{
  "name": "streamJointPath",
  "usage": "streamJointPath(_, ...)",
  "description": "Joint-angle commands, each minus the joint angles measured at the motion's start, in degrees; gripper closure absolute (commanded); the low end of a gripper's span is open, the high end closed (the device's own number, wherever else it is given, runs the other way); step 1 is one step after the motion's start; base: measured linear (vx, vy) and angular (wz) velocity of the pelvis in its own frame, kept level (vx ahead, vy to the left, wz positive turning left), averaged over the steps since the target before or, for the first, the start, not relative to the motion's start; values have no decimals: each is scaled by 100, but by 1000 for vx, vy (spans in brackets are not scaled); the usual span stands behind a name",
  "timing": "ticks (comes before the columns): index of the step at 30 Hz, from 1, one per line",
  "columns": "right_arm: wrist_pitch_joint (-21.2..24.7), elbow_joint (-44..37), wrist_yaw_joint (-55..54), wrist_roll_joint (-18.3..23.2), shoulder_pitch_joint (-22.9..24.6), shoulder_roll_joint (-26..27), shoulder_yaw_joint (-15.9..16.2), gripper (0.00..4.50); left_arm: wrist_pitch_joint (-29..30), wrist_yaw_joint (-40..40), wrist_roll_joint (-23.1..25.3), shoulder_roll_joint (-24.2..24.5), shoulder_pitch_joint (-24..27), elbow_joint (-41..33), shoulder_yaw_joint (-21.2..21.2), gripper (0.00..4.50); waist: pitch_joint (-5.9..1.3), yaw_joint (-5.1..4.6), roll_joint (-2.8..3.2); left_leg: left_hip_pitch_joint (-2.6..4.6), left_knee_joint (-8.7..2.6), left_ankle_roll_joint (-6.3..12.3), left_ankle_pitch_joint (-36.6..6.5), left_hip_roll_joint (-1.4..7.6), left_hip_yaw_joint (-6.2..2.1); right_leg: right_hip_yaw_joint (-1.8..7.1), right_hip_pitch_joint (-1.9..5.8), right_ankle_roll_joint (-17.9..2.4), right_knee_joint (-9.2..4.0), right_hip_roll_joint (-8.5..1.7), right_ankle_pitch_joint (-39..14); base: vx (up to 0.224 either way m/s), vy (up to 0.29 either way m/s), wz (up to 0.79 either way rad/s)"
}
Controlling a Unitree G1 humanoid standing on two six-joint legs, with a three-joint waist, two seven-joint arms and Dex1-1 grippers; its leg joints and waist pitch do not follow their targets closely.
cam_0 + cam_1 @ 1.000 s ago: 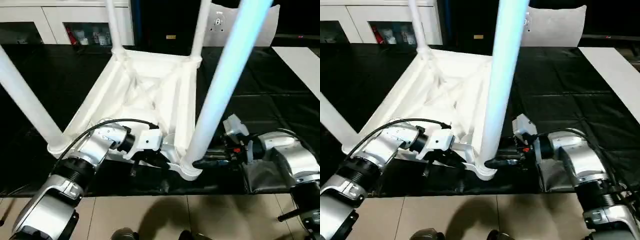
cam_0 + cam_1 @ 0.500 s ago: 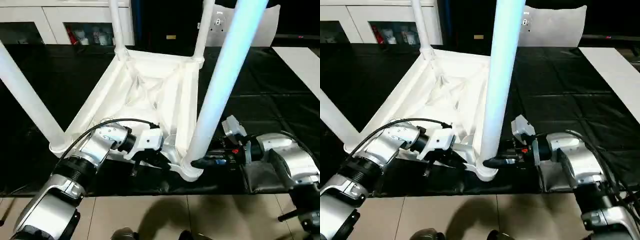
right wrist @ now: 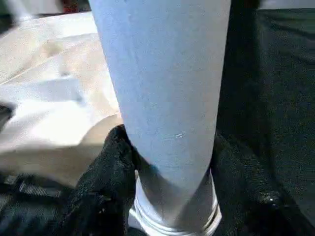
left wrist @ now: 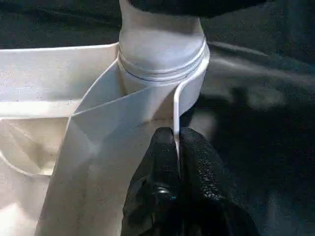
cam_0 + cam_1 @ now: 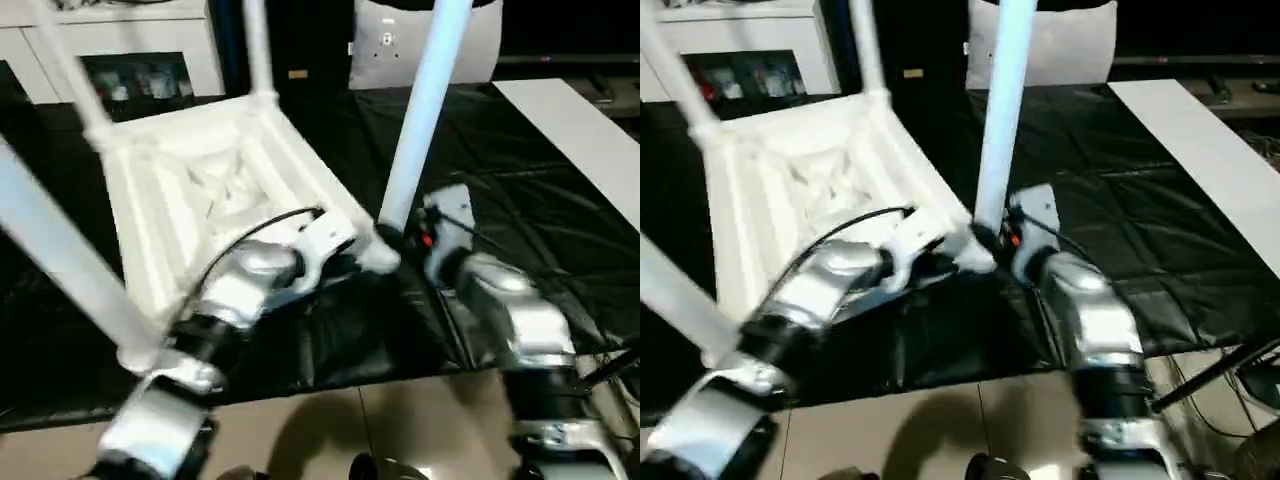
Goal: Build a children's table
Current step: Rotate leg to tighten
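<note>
At the upturned children's table's (image 5: 200,180) near corner socket (image 4: 162,64), the left gripper (image 4: 177,162) pinches a rib; the right gripper (image 3: 167,196) clamps the leg (image 3: 162,83).

Your counter (image 5: 560,250) wears a black sheet; the upturned white table (image 5: 200,190) lies on it, a flat white board (image 5: 575,130) beyond the right tool (image 3: 170,196).

1. Left arm (image 5: 235,300): silver metal forearm in rounded segments, ribbed black collar near the elbow.
2. Thin black cable (image 5: 250,232) arching over the left wrist to a white wrist housing.
3. Right arm (image 5: 510,315): silver, bulbous forearm; white wrist block with a small red mark.
4. Claw fingers (image 4: 162,172): black, pebble-textured rubber.
</note>
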Motion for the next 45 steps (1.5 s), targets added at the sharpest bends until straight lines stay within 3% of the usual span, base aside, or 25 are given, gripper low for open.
streamJointPath(1,205,102,-245,69,16,346,289,205,-18,140,-178,-508,-146,-242,-130,450,-488,46,-21,-18,-326,618,-139,447,-260,495,408,-140,-359,-582,-1477,0,0,0)
streamJointPath(4,19,48,-68,59,60,256,361,191,-6,118,-146,-490,-80,-354,-176,450,-496,65,-31,-24,-313,805,71,463,-242,542,416,-462,-260,-614,-991,0,0,0)
streamJointPath(8,-166,-31,117,77,151,111,325,155,-95,6,-96,-344,-23,-421,-235,450,-496,112,-30,-13,-308,889,91,450,-209,560,418,-583,-247,-615,-948,0,0,0)
streamJointPath(10,-452,-70,299,7,243,-130,303,144,-220,-123,-40,-172,42,-455,-294,450,-499,146,-32,-3,-310,868,33,452,-201,563,419,-560,-259,-612,-1047,0,0,0)
streamJointPath(15,-582,-95,771,102,317,-452,333,92,-301,-299,-54,-9,115,-497,-323,450,-488,168,-35,-2,-314,829,-94,455,-199,564,422,-520,-277,-608,-1187,0,0,0)
streamJointPath(16,-741,-123,1420,219,385,-842,372,78,-557,-598,-97,184,150,-476,-359,450,-489,190,-34,-1,-313,783,-200,440,-203,549,428,-458,-308,-610,-1377,0,0,0)
streamJointPath(17,-778,-125,1592,256,397,-950,367,66,-604,-699,-115,241,159,-468,-369,450,-485,187,-77,-5,-312,798,-250,425,-188,553,437,-397,-320,-597,-1422,0,0,0)
streamJointPath(19,-980,-78,2385,433,422,-1433,354,55,-1079,-1315,-207,538,211,-419,-487,450,-485,233,-52,4,-311,853,-323,427,-189,554,431,-306,-331,-598,-1524,0,0,0)
streamJointPath(20,-1074,-42,2670,461,425,-1608,393,47,-1171,-1528,-246,633,229,-403,-521,450,-478,231,-76,-3,-314,857,-303,440,-185,562,423,-302,-320,-596,-1508,0,0,0)
streamJointPath(24,-1147,104,3404,606,392,-1990,426,13,-1612,-2193,-416,861,311,-371,-575,450,-458,296,-68,18,-325,794,-457,423,-176,542,408,-240,-368,-590,-1830,0,0,0)
streamJointPath(26,-1208,188,3934,665,349,-2226,507,6,-1825,-2648,-526,1016,343,-366,-622,450,-461,327,-56,29,-325,763,-415,467,-185,545,389,-258,-348,-583,-1796,0,0,0)
streamJointPath(30,-1519,261,4694,671,349,-2549,837,6,-2025,-3228,-578,1257,283,-300,-750,450,-477,431,-65,33,-317,783,-320,485,-173,561,381,-360,-284,-601,-1567,0,0,0)
streamJointPath(31,-1604,277,4784,663,352,-2582,879,6,-2058,-3305,-589,1283,274,-291,-762,450,-471,439,-93,29,-318,787,-329,481,-166,565,376,-352,-288,-606,-1591,0,0,0)
streamJointPath(34,-1884,393,5058,625,340,-2637,1001,6,-2171,-3657,-660,1379,240,-277,-804,450,-462,470,-87,24,-327,731,-382,471,-163,558,384,-318,-310,-607,-1783,0,0,0)
streamJointPath(36,-1875,515,5320,708,290,-2597,1021,6,-2281,-3905,-686,1434,221,-290,-849,450,-454,481,-85,27,-329,713,-421,477,-166,552,382,-305,-331,-602,-1866,0,0,0)
streamJointPath(38,-1800,611,5515,802,238,-2546,1036,43,-2366,-4073,-698,1470,204,-304,-882,450,-460,491,-92,22,-332,708,-422,486,-171,554,389,-303,-319,-607,-1860,0,0,0)
streamJointPath(41,-1660,676,5767,990,166,-2488,1086,46,-2449,-4216,-718,1510,171,-292,-924,450,-458,509,-85,17,-329,733,-403,492,-172,554,385,-332,-303,-601,-1800,0,0,0)
streamJointPath(43,-1663,674,5873,1065,151,-2486,1139,84,-2489,-4267,-721,1521,158,-274,-942,450,-464,522,-83,32,-329,720,-347,503,-177,561,376,-334,-300,-603,-1763,0,0,0)
streamJointPath(45,-1612,646,6045,1155,150,-2475,1217,87,-2528,-4300,-721,1521,152,-254,-931,450,-458,519,-83,26,-331,718,-359,502,-177,557,378,-345,-297,-602,-1759,0,0,0)
